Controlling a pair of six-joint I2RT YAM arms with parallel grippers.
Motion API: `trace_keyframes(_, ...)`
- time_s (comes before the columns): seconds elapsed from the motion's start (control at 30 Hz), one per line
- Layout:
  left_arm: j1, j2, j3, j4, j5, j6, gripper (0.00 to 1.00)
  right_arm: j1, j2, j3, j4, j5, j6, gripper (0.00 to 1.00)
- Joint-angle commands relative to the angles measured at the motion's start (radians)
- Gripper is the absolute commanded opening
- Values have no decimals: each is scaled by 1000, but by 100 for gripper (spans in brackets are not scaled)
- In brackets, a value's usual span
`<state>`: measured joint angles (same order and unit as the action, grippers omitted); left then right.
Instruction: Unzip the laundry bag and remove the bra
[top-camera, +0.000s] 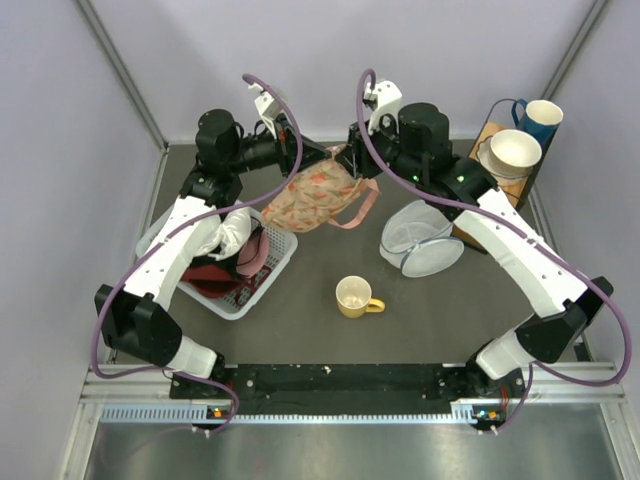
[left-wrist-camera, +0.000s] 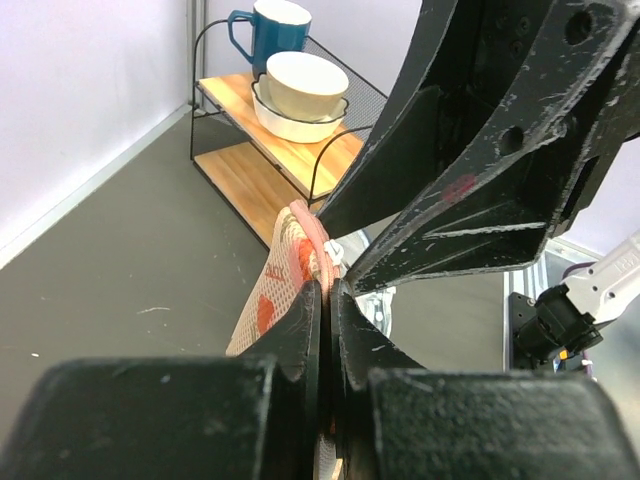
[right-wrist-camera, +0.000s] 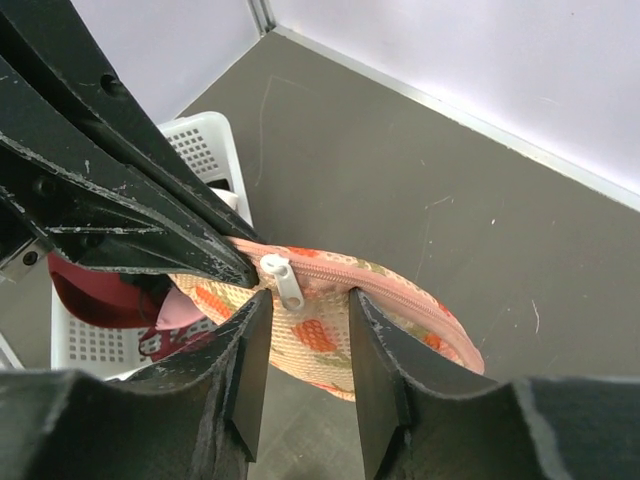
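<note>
The bag (top-camera: 318, 198) hung clear of the table (top-camera: 300, 340) at the far middle of the top view, taken at its upper rim where the two arms met. A basket (top-camera: 268, 278) of clothes sat to its left, a mesh container (top-camera: 420, 245) to its right and a mug (top-camera: 355, 297) nearer the bases. The left gripper (top-camera: 312, 160) and right gripper (top-camera: 350, 150) were too small there to judge their jaws.

From the left wrist, the left gripper (left-wrist-camera: 328, 292) was closed tight on the pink seam of the bag (left-wrist-camera: 270, 300), with no gap between its fingers. The right gripper's fingers (left-wrist-camera: 420, 170) reached in from the upper right toward the white zip pull (left-wrist-camera: 333, 255), with the rack (left-wrist-camera: 262, 180) beyond.

From the right wrist, the right gripper (right-wrist-camera: 308, 300) stood partly open. Its fingers sat either side of the printed cloth just below the zip pull (right-wrist-camera: 283, 280), gripping nothing that could be made out. The left gripper's fingers (right-wrist-camera: 150, 215) clamped the seam just beside the pull. The zip looked closed along the stretch in view, and the bra could not be seen.

The bag appeared light, soft and limp, likely to sag and twist under a pull. The corded seam beside the zip looked the firmest hold, and the small stiff pull was the part to pinch, though it could slip from the pads.
</note>
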<state>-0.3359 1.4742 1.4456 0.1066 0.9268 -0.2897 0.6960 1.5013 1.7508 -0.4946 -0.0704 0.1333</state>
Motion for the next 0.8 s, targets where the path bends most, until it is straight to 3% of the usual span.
trace_keyframes(0.0,-2,-38,4,94,33,-26,0,10,17,55,56,-49,31,35)
trace_keyframes(0.27,-2,-35,-4,100,41,-29,0,10,-3,27,99,-62,46,24)
trace_keyframes(0.43,-2,-32,-5,96,43,-26,0,10,-23,15,120,-57,51,0)
trace_keyframes(0.77,-2,-31,-4,58,43,7,0,-3,-81,-54,122,27,14,0)
